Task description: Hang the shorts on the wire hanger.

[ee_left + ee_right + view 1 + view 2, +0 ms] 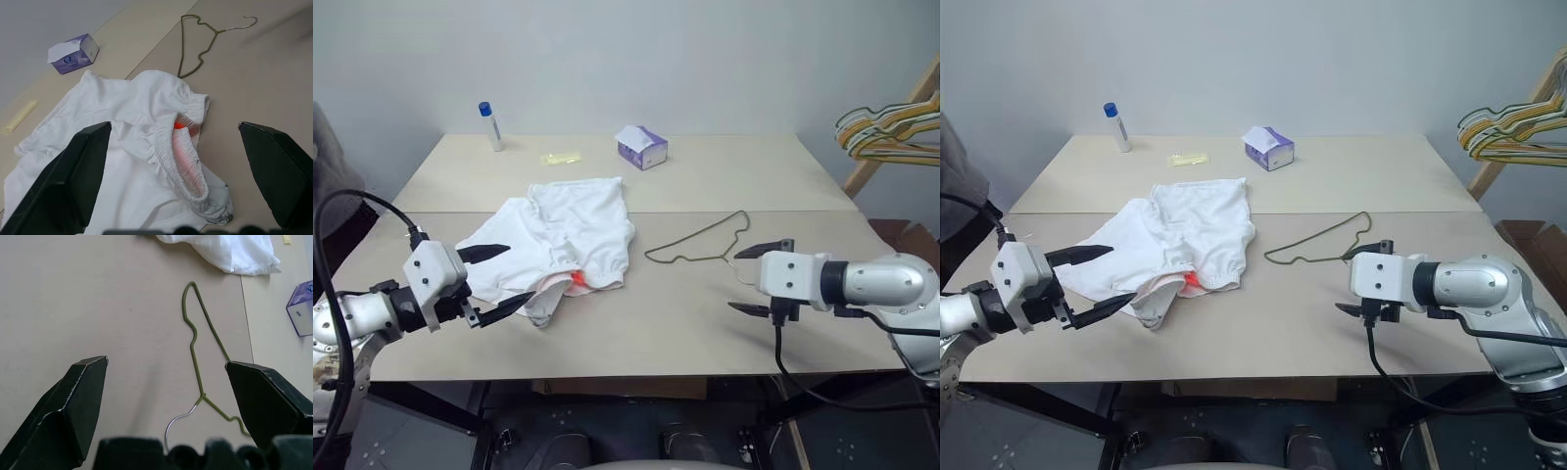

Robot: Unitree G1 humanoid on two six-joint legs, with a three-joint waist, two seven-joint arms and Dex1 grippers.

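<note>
Shorts: the white cloth shorts with a gathered elastic waistband [563,240] lie crumpled on the pale beige counter [705,323], left of centre, waistband turned to the near side with a pink-red patch showing inside.
Hanger: the thin olive-green wire hanger with a silvery hook [698,242] lies flat just right of the shorts, apart from them, hook toward the right tool.
Left tool: the left tool [494,282] hovers at the near-left edge of the shorts, its black fingers spread wide, holding nothing.
Right tool: the right tool [762,278] hangs over bare counter near the hook, fingers spread wide, empty.
Step in hand: by the look of it, the opening reach, one tool per item.
Doing it well: the left tool would likely do best to pinch the thick waistband rather than loose cloth, so the opening stays findable; the right should take the wire near the hook junction, where it lifts level.
Risk: the wire lies flat on the counter and may skid rather than rise.
Background: a purple-white tissue box [642,147] and a blue-capped bottle [490,125] sit far back.
</note>
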